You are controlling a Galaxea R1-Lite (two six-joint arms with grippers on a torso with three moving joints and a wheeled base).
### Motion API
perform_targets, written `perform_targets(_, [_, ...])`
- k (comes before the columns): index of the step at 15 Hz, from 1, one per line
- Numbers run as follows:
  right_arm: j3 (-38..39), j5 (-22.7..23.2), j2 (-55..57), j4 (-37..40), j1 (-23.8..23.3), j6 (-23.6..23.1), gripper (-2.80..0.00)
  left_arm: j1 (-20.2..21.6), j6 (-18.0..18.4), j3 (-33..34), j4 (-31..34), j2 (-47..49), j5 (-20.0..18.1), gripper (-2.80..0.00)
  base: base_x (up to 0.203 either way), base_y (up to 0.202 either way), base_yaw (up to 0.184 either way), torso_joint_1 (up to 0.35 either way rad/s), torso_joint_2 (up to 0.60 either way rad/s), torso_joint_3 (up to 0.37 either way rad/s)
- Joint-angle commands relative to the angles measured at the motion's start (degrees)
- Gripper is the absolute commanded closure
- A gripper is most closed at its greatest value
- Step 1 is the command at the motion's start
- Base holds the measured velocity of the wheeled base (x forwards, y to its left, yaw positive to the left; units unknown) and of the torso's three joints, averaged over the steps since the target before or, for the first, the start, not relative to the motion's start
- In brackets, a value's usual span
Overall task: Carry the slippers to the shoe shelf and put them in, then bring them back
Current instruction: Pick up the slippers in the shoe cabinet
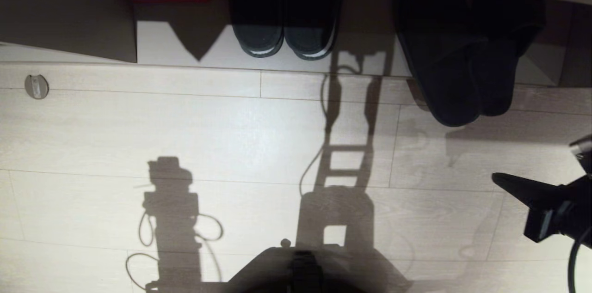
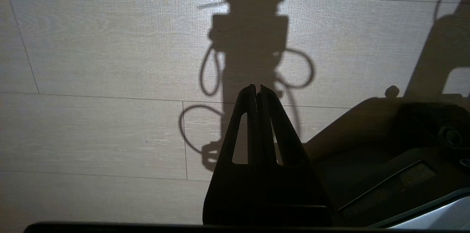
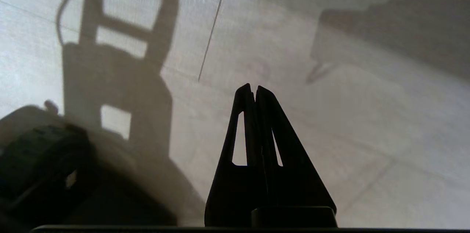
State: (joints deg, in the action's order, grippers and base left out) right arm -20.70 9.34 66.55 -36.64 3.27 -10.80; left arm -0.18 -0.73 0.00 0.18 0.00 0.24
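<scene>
While the shoe shelf (image 1: pixel 69 39) spans the far wall, the slippers (image 1: pixel 467 76) lie half inside it on the right, toes poking out onto the floor (image 1: pixel 231 136), likely awaiting retrieval by the clenched, empty right gripper (image 1: pixel 497 178) nearby.

head: high, looking down at floor (image 1: pixel 231 145) | wrists: low, near floor | shared: floor
</scene>
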Motion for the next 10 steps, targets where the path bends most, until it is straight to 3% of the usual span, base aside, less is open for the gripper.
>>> perform_targets(1, [-0.12, 0.17, 10.51, -10.63, 0.68, -0.35, 0.00, 0.01, -0.06, 0.09, -0.01, 0.00, 0.02, 0.00, 0.000, 0.000, 0.000, 0.000, 0.00, 0.000])
perform_targets(3, [-1.12, 0.04, 12.28, -19.37, 0.98, -0.83, 0.00, 0.01, -0.06, 0.09, -0.01, 0.00, 0.02, 0.00, 0.000, 0.000, 0.000, 0.000, 0.00, 0.000])
perform_targets(10, [-8.08, -3.67, 13.67, -24.81, 1.31, -4.08, 0.00, 0.01, -0.06, 0.09, -0.01, 0.00, 0.02, 0.00, 0.000, 0.000, 0.000, 0.000, 0.00, 0.000])
